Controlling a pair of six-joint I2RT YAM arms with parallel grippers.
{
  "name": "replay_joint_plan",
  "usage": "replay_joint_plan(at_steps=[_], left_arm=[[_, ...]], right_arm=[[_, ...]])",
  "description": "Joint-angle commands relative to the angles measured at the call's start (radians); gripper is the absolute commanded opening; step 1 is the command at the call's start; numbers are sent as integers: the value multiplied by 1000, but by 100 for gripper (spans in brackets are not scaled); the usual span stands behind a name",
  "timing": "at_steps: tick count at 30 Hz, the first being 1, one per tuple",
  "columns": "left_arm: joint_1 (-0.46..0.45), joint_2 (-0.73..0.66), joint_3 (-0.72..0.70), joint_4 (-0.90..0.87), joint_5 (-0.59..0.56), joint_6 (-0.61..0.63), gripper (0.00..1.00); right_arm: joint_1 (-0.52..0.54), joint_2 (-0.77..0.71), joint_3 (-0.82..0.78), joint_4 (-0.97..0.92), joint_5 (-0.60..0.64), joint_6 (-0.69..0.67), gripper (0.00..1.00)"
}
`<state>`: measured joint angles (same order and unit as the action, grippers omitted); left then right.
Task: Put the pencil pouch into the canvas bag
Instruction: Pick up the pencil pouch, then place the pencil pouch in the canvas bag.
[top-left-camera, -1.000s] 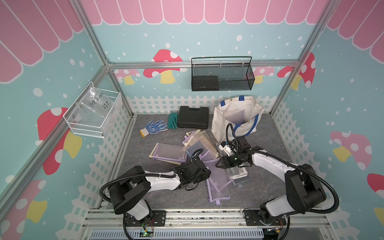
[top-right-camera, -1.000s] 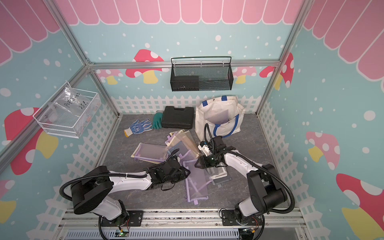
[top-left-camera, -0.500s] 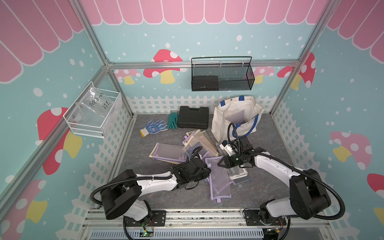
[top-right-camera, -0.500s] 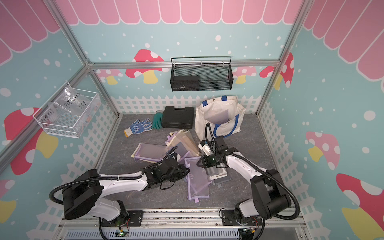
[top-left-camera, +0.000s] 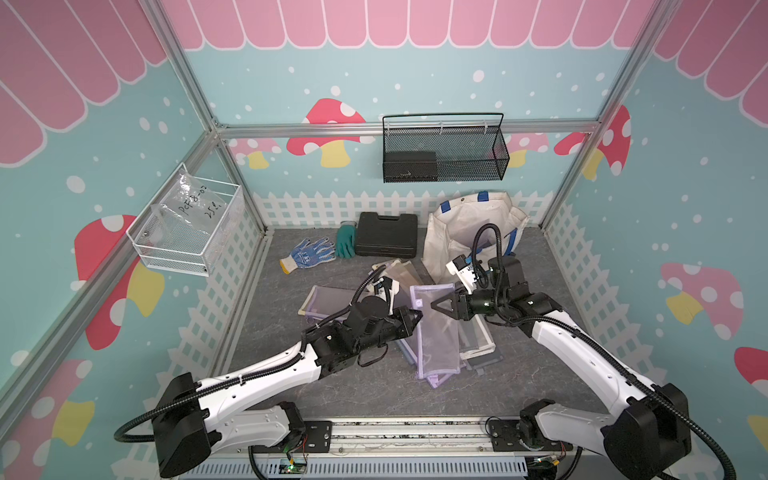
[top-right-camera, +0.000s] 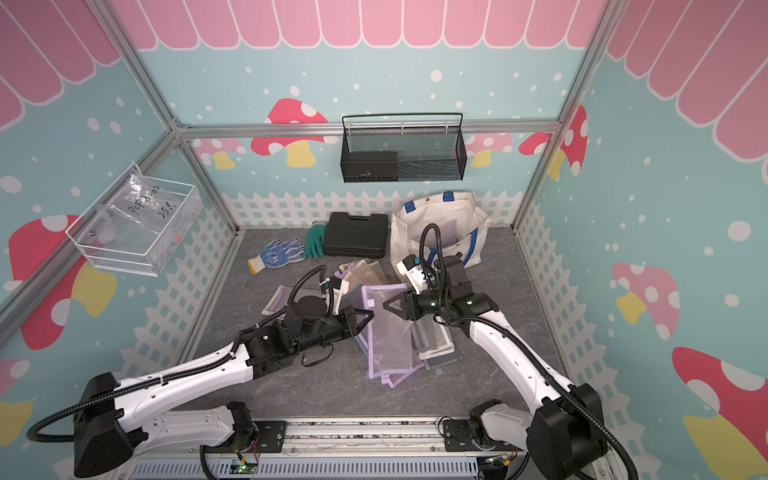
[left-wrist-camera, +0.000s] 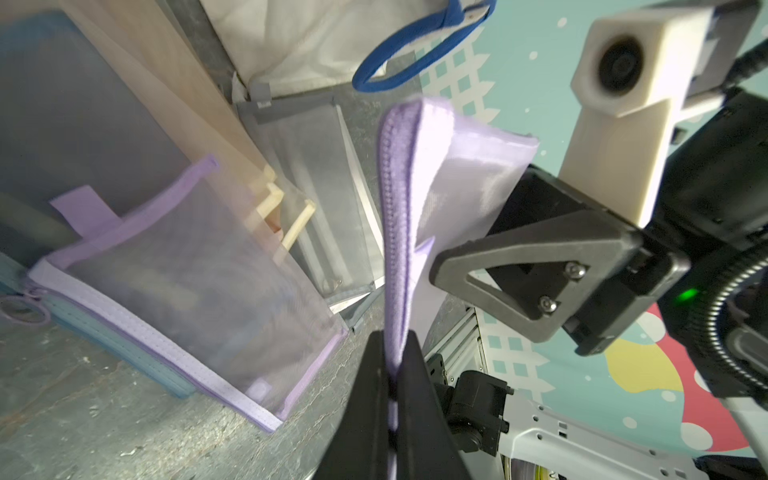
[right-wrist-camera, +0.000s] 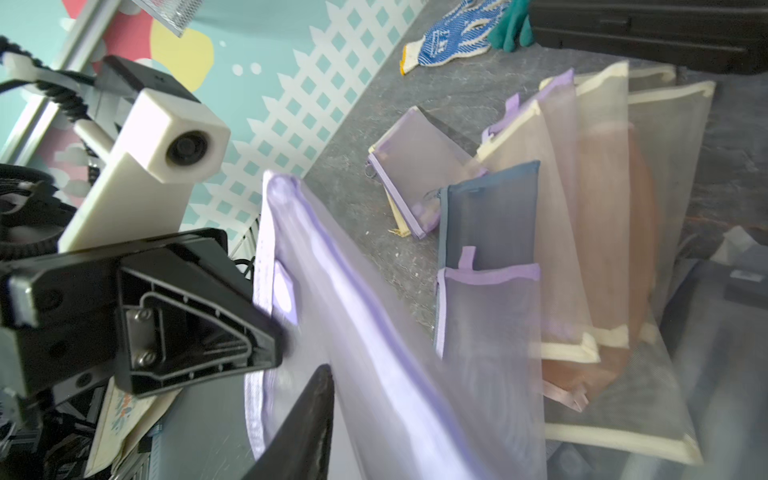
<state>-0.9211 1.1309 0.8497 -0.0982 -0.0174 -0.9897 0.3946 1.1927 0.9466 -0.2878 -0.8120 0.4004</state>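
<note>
The left end effector (left-wrist-camera: 392, 374) was clamped fully shut on the zipper edge of the purple pencil pouch (top-left-camera: 437, 332). The right end effector (top-left-camera: 436, 305) stood part open astride the opposite edge. The step in hand was judged a lift or handover. The next move likely called for handing the pouch to the right end effector, to go into the canvas bag (top-left-camera: 465, 224).

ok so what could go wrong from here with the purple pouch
1. The left gripper pinches only the thin zipper edge of the purple pouch; it may slip free when lifted.
2. The right gripper sits close beside it, so the two could collide.
3. The canvas bag sags, so the limp pouch might catch on its rim.
</note>
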Motion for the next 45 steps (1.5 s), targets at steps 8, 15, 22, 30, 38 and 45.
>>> replay_joint_plan(at_steps=[8,15,22,30,38,45], left_arm=[[56,-45,62,-61,-39,73,0],[57,-7,126,-81,-31,115,0],[59,-5,188,-238,-103,146,59],[62,49,279,-422,-156,225,79],[65,135,371,-485,-126,319,79],[73,198,437,-514,-78,381,78]], right_arm=[[6,-26,-13,294,-175,176,17],[-13,-6,22,275,-158,184,0],[-242,20,169,249,-82,306,0],[-356,158,439,303,88,491,0],[-424,203,358,586,283,872,0],[-431,272,314,705,417,981,0]])
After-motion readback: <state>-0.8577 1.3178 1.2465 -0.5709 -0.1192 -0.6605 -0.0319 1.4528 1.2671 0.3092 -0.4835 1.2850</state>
